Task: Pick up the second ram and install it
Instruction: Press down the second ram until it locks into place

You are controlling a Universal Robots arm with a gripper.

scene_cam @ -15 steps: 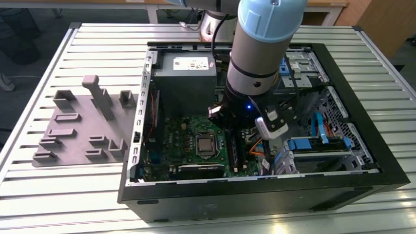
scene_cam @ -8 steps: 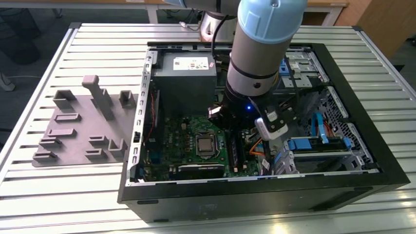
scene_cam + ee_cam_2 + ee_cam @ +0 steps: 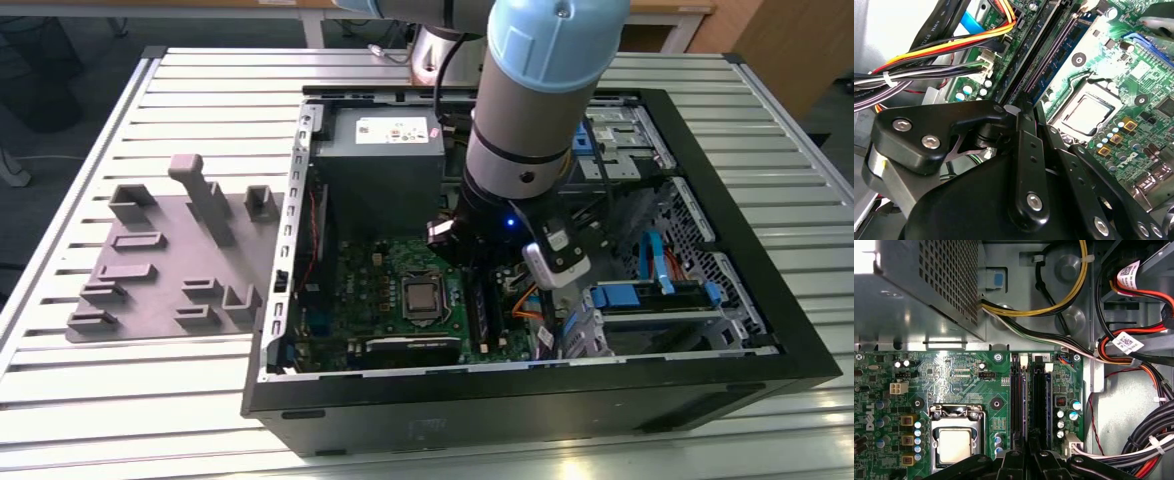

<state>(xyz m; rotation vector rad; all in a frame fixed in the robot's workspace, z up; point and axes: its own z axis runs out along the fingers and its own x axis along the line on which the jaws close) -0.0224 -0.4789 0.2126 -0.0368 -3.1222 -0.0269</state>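
My gripper (image 3: 483, 288) reaches down into the open computer case (image 3: 747, 330), over the long black memory slots (image 3: 1039, 400) beside the processor socket (image 3: 956, 442). In the first wrist view its two black fingers (image 3: 1014, 460) stand close together at the slots' near end. Between them runs a thin bluish strip, seen edge-on. It looks like the second ram (image 3: 1025, 405), lying in line with the slots. In the second wrist view the gripper (image 3: 1021, 107) sits right at the end of a slot (image 3: 1051, 55) whose row of contacts shows.
A grey power supply (image 3: 380, 150) stands close behind the slots. Bundled cables (image 3: 1134, 355) run along the drive bay side. The grey fixture (image 3: 174, 260) with its blocks lies on the slatted table at the exterior view's left, outside the case.
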